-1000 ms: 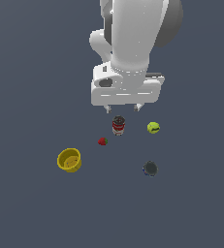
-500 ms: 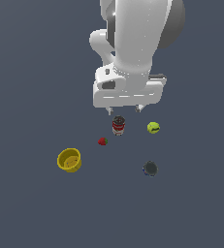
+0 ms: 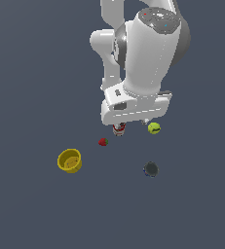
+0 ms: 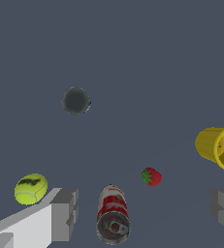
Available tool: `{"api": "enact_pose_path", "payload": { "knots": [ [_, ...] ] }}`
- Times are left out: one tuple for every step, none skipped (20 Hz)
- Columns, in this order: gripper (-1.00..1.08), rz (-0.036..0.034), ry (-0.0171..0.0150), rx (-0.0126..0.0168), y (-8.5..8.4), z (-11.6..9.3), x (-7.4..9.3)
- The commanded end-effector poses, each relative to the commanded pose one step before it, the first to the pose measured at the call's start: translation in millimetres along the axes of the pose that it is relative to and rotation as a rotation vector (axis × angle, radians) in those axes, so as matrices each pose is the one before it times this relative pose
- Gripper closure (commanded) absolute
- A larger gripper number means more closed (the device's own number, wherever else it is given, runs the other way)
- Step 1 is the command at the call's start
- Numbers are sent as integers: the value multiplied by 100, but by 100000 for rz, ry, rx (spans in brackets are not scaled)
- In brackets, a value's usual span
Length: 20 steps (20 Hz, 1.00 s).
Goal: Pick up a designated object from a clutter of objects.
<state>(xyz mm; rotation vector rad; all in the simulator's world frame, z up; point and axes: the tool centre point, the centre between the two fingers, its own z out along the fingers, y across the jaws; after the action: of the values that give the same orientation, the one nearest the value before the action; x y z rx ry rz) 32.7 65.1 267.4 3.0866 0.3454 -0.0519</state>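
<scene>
We had nothing picked yet: gripper (image 4: pixel 142 213) was spread wide and empty above the red can (image 4: pixel 113 220), dark can (image 3: pixel 150 169) sat untouched, well apart from it

This was a simulated test scene, not a real room: a flat, featureless dark grey-blue floor (image 3: pixel 31 73) ran to every edge without walls or furniture. The smooth, textureless white robot arm (image 3: pixel 148 53) and small scattered props looked computer-rendered.

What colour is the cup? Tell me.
Yellow cup, inside and out; clearest in the wrist view.
</scene>
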Motion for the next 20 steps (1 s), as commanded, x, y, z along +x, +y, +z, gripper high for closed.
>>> {"api": "enact_pose_path", "payload": {
  "knots": [
    [-92,-3724,233,-211,-740,1491,1246],
    [-92,-1687,138,-71,-326,689,565],
    [-92,-1786,150,-56,-348,742,589],
    [-92,-1881,162,-38,-368,798,611],
    [-92,-1922,171,-16,-379,831,614],
    [-92,-1918,177,6,-381,846,602],
    [-92,-1915,183,28,-384,861,590],
    [-92,-1910,190,50,-386,876,578],
    [-92,-1905,197,72,-389,890,565],
    [-92,-1898,204,93,-391,904,552],
    [-92,-1890,211,113,-393,917,539],
    [-92,-1866,217,132,-393,921,520],
    [-92,-1767,213,143,-375,890,483],
    [-92,-1666,209,151,-358,852,445],
    [-92,-1564,203,156,-340,812,409],
    [-92,-1461,196,159,-320,770,375],
    [-92,-1361,188,158,-301,727,342],
    [-92,-1262,180,156,-283,682,311],
    [-92,-1164,170,152,-263,636,281],
    [-92,-1066,160,146,-243,589,253]
  ]
}}
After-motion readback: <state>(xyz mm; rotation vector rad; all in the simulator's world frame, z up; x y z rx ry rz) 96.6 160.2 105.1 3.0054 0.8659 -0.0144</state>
